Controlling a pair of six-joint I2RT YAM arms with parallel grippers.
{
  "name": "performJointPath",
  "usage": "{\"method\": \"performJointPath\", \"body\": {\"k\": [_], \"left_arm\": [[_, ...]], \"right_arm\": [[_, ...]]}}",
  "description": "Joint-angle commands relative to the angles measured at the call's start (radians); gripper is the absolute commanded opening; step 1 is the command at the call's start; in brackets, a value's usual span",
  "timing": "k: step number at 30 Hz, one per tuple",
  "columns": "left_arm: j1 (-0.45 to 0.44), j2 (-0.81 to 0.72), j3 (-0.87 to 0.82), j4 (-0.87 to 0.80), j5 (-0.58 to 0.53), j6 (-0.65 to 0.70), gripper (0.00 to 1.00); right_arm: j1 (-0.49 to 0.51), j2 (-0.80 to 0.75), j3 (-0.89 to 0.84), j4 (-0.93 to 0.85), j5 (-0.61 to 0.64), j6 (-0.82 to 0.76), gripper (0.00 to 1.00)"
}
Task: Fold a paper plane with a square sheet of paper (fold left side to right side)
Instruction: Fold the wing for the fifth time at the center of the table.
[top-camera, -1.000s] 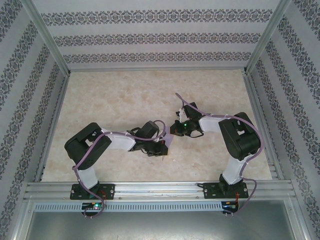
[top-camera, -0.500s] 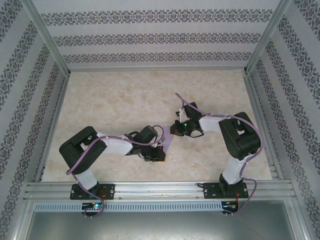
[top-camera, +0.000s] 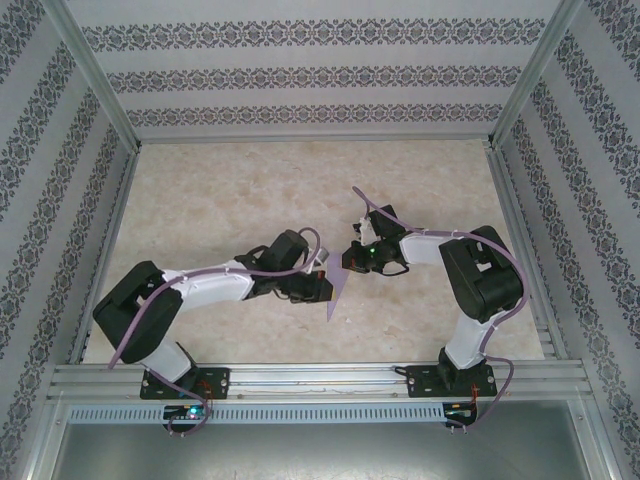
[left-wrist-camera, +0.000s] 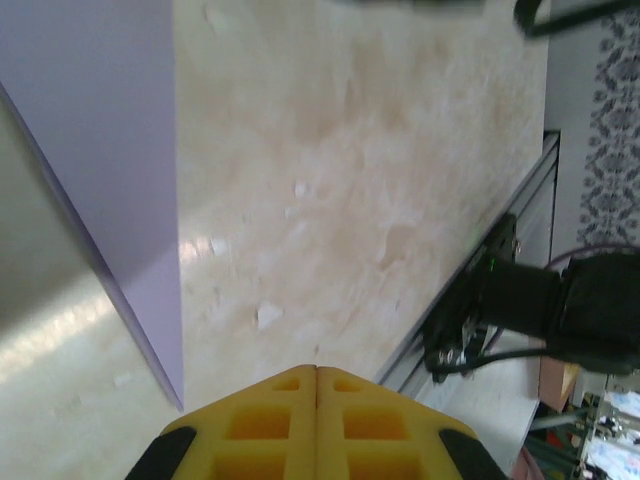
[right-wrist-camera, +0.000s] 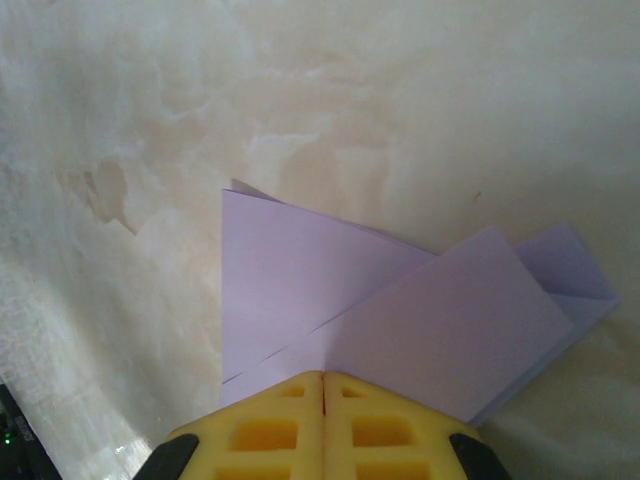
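**Both grippers closed over a half-folded lilac sheet at mid-table**

From the top camera, the lilac paper (top-camera: 337, 295) lies near the middle of the table (top-camera: 230, 190), a little toward the near edge. It shows as a slim wedge tapering to a point on its near side. The left gripper (top-camera: 320, 290) reaches in from the left and hovers near the paper's left edge. The right gripper (top-camera: 351, 262) comes from the right to its far end. The two arms bracket the sheet, probably so that one pins it while the other works a crease. The table is a pale, glossy marble pattern, with patterned walls (top-camera: 300, 75) around it.

In the left wrist view, the left gripper (left-wrist-camera: 317, 378) has its yellow waffle-moulded pads pressed flat together with nothing between them. The paper (left-wrist-camera: 95, 120) lies to the left of the tips as a matte, unmarked sheet. Its long straight edge shows a darker line, which suggests doubled layers. A metal rail (left-wrist-camera: 470, 290) runs along the right.

In the right wrist view, the right gripper (right-wrist-camera: 323, 382) is likewise closed pad to pad. Its tips sit at the near edge of the paper (right-wrist-camera: 300, 280), which spreads beyond them in overlapping angled flaps with crisp edges. I judge that the tips press the layers down rather than pinch them, though the contact itself is hidden.
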Motion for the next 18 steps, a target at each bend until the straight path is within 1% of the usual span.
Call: {"method": "performJointPath", "body": {"k": [1,5,8,10,13,18], "left_arm": [[0.026,0.084,0.069,-0.049,-0.014,0.061,0.01],[0.027,0.186,0.131,-0.047,-0.029,0.078,0.01],[0.028,0.233,0.138,-0.044,-0.053,0.078,0.01],[0.028,0.246,0.129,-0.053,-0.079,0.077,0.01],[0.028,0.257,0.104,-0.039,-0.091,0.069,0.01],[0.026,0.258,0.060,-0.034,-0.121,0.053,0.00]], "right_arm": [[0.002,0.004,-0.036,-0.065,0.071,0.006,0.00],[0.012,0.002,-0.032,-0.061,0.064,0.012,0.00],[0.015,-0.004,-0.028,-0.061,0.060,0.013,0.00],[0.015,-0.011,-0.026,-0.060,0.056,0.016,0.00],[0.015,-0.030,-0.016,-0.056,0.036,0.015,0.00],[0.018,-0.093,0.001,-0.054,0.006,0.031,0.00]]}}
